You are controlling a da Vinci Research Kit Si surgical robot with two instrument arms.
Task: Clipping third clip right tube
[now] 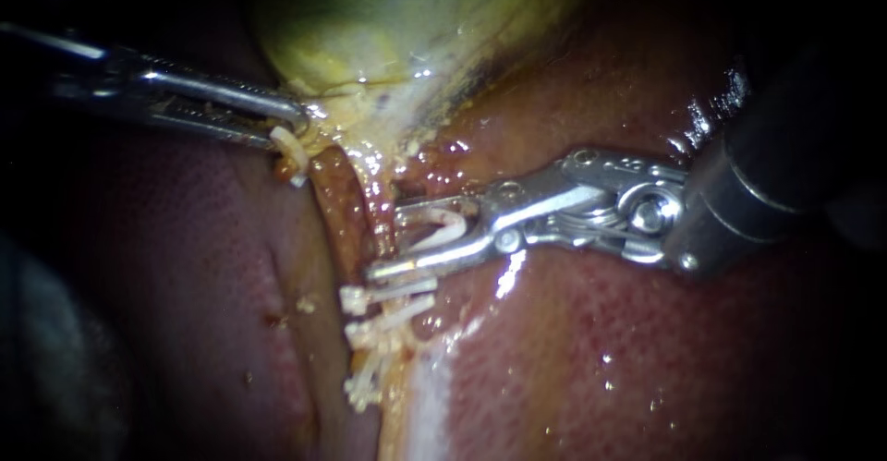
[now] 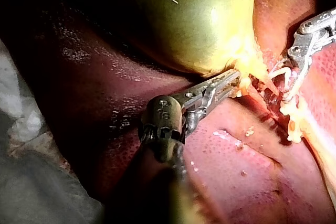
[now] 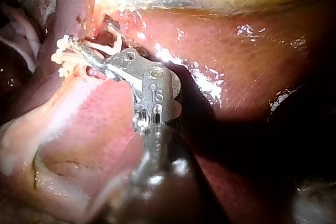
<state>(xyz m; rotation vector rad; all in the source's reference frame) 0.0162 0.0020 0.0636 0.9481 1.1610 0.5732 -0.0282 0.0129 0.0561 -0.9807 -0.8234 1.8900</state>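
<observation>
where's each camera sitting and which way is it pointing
Endoscope: over the liver, facing the tube; left instrument and right instrument enter from opposite sides.
Left wrist: behind its own instrument, looking along it at the gallbladder.
Right wrist: behind its own instrument, looking along it at the clip in its jaws.
Shared: endoscope and left wrist both show both instruments.
</observation>
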